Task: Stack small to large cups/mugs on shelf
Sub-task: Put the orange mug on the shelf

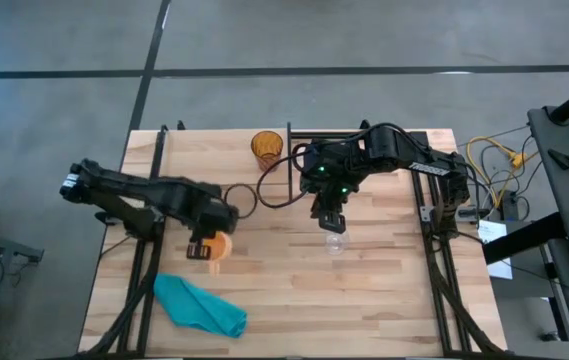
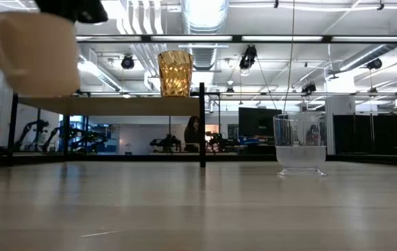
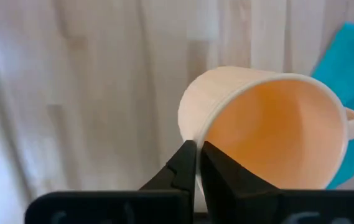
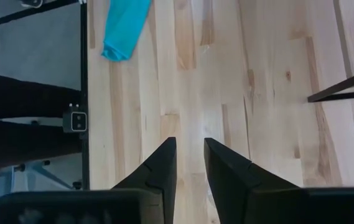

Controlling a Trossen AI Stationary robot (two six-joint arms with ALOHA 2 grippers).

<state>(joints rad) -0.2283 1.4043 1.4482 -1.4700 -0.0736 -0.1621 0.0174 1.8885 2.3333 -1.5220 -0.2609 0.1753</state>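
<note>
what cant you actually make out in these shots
- Orange mug: high view, the left gripper covers its rim, handle in view; low view, its top is blurred.
- Clear glass cup: missing from the right wrist view.
- Shelf: low view, top surface hidden edge-on; the amber tumbler blocks nothing.

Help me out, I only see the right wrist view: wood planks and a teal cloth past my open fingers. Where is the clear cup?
Observer: The high view shows the clear glass cup on the table, just past the tips of the right gripper.
Operator: Is it upright?
Observer: Yes. In the low view it stands upright with nothing touching it.
Operator: And the mug?
Observer: The left gripper pinches the orange mug by its rim, up off the table.
</note>
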